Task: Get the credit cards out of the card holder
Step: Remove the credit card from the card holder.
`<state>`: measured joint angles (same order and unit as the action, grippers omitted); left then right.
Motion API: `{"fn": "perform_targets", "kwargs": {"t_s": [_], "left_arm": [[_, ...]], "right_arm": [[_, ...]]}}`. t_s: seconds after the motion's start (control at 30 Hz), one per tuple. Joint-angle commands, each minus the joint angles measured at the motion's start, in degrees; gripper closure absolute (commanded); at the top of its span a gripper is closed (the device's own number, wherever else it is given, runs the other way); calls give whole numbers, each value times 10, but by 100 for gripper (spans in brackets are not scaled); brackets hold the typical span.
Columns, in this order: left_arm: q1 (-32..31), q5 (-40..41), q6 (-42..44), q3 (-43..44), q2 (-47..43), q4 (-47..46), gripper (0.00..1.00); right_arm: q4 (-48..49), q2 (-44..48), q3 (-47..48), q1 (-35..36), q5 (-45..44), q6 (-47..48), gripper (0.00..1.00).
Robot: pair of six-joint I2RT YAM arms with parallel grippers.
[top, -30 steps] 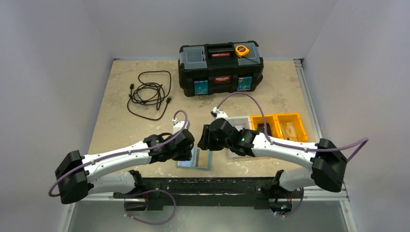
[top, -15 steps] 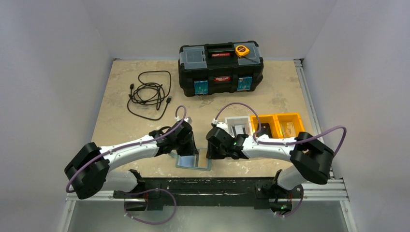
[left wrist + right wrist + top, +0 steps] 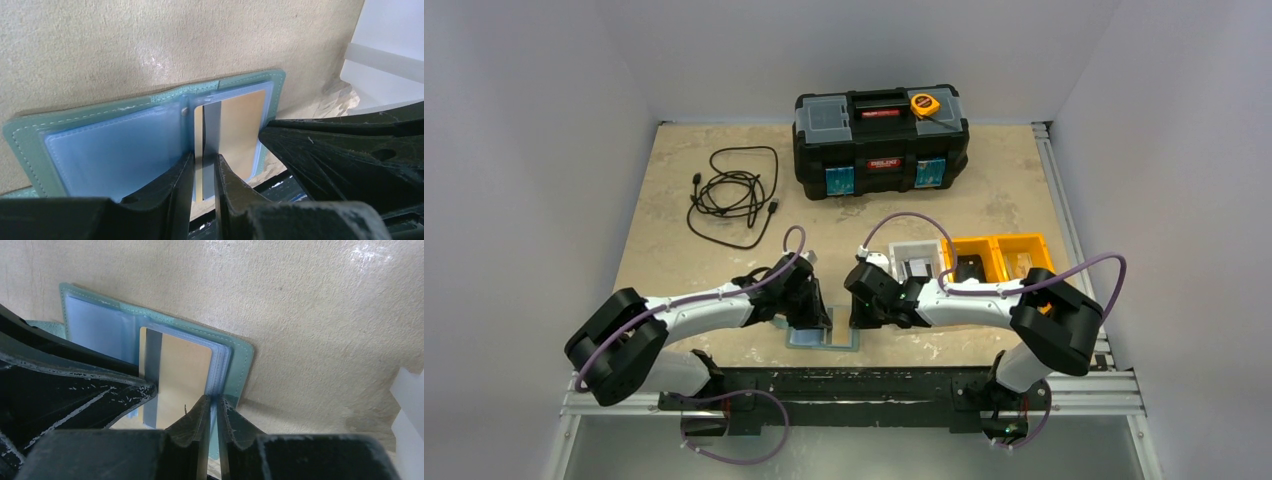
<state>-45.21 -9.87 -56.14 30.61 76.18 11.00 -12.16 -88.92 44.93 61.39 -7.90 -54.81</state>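
Note:
The teal card holder lies open near the table's front edge, its pale blue pockets facing up. A tan-orange credit card with a grey stripe sticks part way out of the right-hand pocket; it also shows in the right wrist view. No black card shows. My left gripper is closing on the card's striped edge. My right gripper is shut on the card holder's right edge, over the blue pocket layers. In the top view the left gripper and right gripper sit either side of the holder.
A black toolbox with a yellow tape measure on its lid stands at the back. A coiled black cable lies at the back left. A white bin and orange bins stand just behind the right arm.
Both grippers have come down and in toward the card holder at the front edge. The arms still reach out to the card holder.

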Motion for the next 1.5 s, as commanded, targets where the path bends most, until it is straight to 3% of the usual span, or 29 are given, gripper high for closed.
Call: {"fn": "perform_targets", "kwargs": {"t_s": [0.0, 0.37, 1.17, 1.47], "left_arm": [[11, -29, 3, -11, 9, -60, 81], [30, -62, -9, -31, -14, -91, 100], [93, -122, 13, -80, -72, -88, 100], [110, -150, 3, -104, -70, -137, 100]], "right_arm": [[-1, -15, 12, 2, -7, 8, 92], [-17, -25, 8, 2, -16, 7, 99], [-31, -50, -6, -2, -24, -6, 100], [-29, -51, -10, -4, -24, -5, 100]]}}
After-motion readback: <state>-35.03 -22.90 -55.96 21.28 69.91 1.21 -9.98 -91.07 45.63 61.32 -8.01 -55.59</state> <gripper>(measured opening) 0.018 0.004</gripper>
